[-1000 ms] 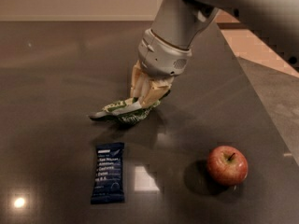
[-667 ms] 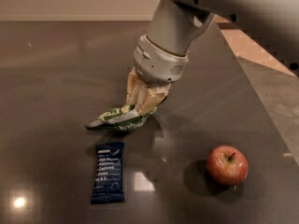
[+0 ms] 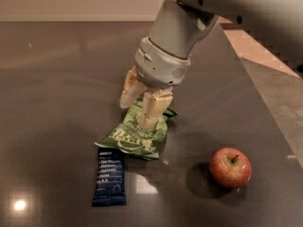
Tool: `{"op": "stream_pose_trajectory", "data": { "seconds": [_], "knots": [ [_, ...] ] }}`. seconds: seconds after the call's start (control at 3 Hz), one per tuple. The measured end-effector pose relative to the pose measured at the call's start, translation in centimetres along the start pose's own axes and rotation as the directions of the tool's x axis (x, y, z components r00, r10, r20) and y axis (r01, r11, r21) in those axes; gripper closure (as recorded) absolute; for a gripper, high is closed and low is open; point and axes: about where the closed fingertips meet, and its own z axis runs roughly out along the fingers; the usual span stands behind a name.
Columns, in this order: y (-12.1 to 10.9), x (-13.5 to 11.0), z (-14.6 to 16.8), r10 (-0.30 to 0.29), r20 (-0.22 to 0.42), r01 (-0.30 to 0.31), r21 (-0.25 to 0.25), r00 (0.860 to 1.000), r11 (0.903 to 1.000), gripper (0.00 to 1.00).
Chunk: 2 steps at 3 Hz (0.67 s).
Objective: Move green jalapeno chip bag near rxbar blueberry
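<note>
The green jalapeno chip bag [image 3: 135,135] lies flat on the dark table, its lower edge touching the top end of the rxbar blueberry [image 3: 110,176], a navy wrapper with white text lying lengthwise toward me. My gripper [image 3: 134,115] hangs just above the bag's far end. Its two pale fingers [image 3: 150,109] are spread apart, one on each side of the bag's top, and the bag rests on the table rather than hanging from them.
A red-yellow apple [image 3: 230,167] sits to the right of the bag and bar. The table [image 3: 57,79] ends at a slanted right edge [image 3: 265,108], with floor beyond it. The big grey arm fills the upper right.
The gripper has let go of the bag next to the bar, and the bag has gone from hanging crumpled in the fingers to lying flat on the table. The fingers have spread apart.
</note>
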Motion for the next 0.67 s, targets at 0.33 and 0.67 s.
{"op": "stream_pose_trajectory", "data": {
  "seconds": [0.33,0.67],
  "knots": [
    [-0.13,-0.12,-0.03,-0.002,-0.001,0.002,0.007,1.0,1.0,0.0],
    [-0.13,-0.13,-0.03,-0.002,-0.001,0.002,0.007,1.0,1.0,0.0]
  ]
}}
